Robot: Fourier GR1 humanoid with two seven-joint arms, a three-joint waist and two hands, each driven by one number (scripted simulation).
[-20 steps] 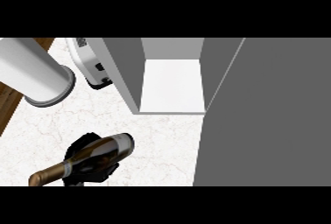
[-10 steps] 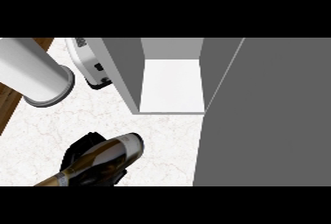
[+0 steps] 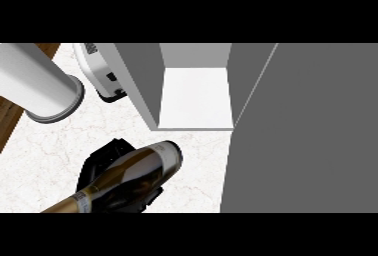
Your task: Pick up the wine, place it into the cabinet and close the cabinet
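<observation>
At the lower edge of the head view, a black robot hand (image 3: 103, 162) is curled round a dark glass wine bottle with a pale label and a gold-foil neck (image 3: 136, 172). The fingers show on both sides of the bottle's body, which hides most of the palm; which of the robot's two hands this is cannot be told from this view. The bottle lies tilted, its neck pointing toward the lower left corner and its base toward the upper right, over the white marble counter top (image 3: 52, 150). Its base is near the open front of the cabinet but still outside it.

Just beyond the bottle's base stands the grey cabinet with a white inner floor (image 3: 193, 100), its opening facing the viewer. The cabinet's wide grey door (image 3: 310, 135) is swung open and fills the right side of the view.

To the left, a thick white cylinder with a grey rim (image 3: 40, 87) slants down from the upper left corner. Between it and the cabinet's left wall sits a white appliance with a black base (image 3: 103, 77), partly hidden. A strip of brown wood (image 3: 11, 120) shows along the counter's left edge.
</observation>
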